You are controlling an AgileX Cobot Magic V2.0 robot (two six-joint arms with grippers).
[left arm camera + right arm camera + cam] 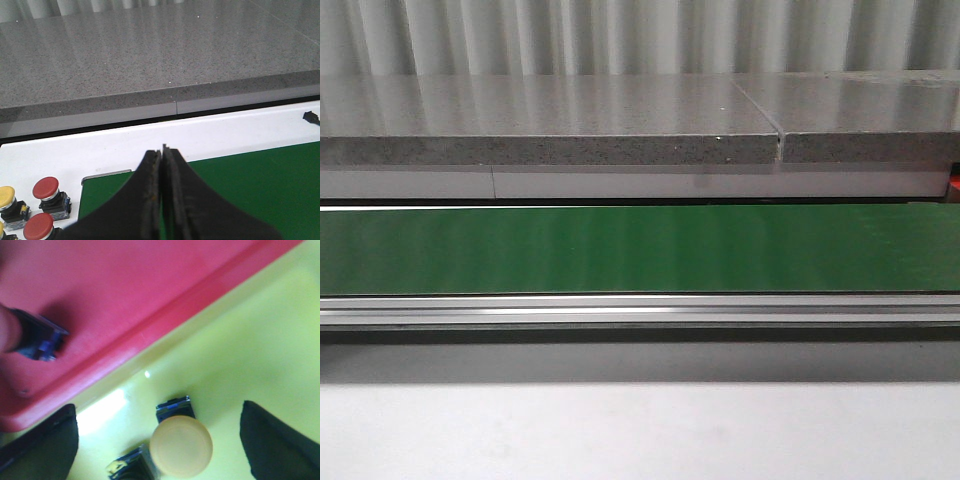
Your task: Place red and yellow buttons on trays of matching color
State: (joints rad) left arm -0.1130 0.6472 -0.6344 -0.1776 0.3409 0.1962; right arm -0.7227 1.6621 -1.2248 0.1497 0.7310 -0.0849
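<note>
My right gripper (159,409) is open, low over the yellow tray (260,330). A yellow button (181,445) stands on that tray between the fingers, and neither finger touches it. A dark block with a yellow tab (131,466) sits against the button. The red tray (125,285) adjoins the yellow one, and a red button (35,336) lies on it. My left gripper (162,150) is shut and empty above the end of the green belt (250,185). Beside it on the white surface stand two red buttons (46,187) (38,226) and two yellow buttons (6,196). The front view shows no gripper, button or tray.
A green conveyor belt (640,250) with a metal rail (640,310) runs across the front view. Behind it is a grey stone counter (550,120), in front a white table (640,430). A small black piece (311,118) lies on the white surface.
</note>
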